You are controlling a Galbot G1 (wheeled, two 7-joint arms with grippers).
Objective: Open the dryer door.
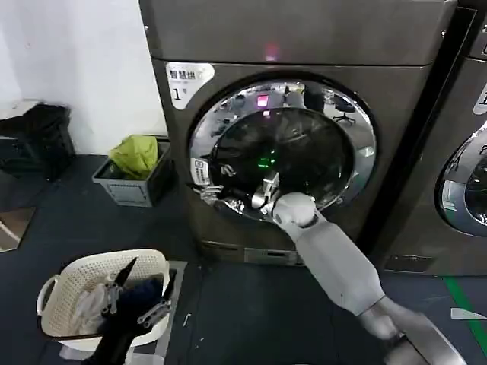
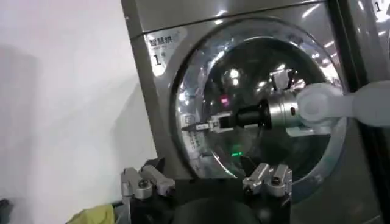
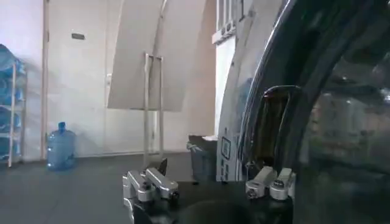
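The dryer door (image 1: 304, 144) is a chrome-ringed round porthole with dark glass on the machine marked "1", and it sits flush against the front. My right gripper (image 1: 217, 192) is at the door's lower left rim, open, with nothing between its fingers. The left wrist view shows the right gripper (image 2: 186, 128) pointing across the dryer door (image 2: 262, 79) toward the rim. In the right wrist view the right gripper (image 3: 213, 173) sits beside the handle recess (image 3: 271, 125) in the chrome ring. My left gripper (image 1: 144, 281) hangs open and empty over the basket, low on the left.
A white laundry basket (image 1: 68, 285) with clothes stands on the floor below the left arm. A grey bin holding a green bag (image 1: 137, 156) sits left of the dryer. The neighbouring machine's round door (image 1: 464, 182) is at the right edge. Dark floor lies before the dryer.
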